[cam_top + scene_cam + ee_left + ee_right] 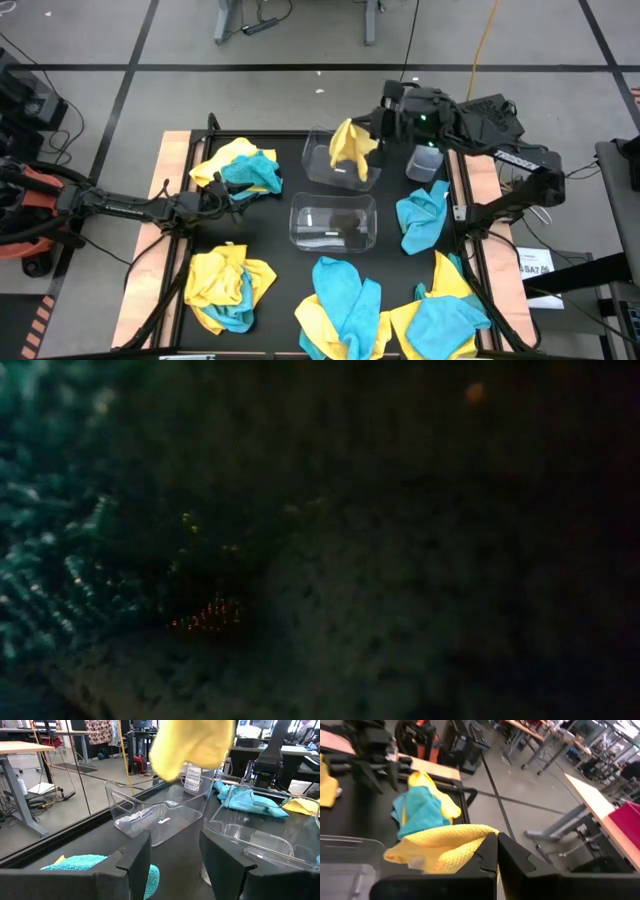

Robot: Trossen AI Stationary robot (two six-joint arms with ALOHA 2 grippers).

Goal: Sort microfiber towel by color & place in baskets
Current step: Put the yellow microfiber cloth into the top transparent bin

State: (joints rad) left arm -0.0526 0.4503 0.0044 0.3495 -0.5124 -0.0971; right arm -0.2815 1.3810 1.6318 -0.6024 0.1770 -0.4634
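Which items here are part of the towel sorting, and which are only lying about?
Part of the job:
- yellow towel, held by the right tool over the far basket
- near basket
- towel piles, e.g.
- left tool, by the left pile

Lying about:
- spray bottle
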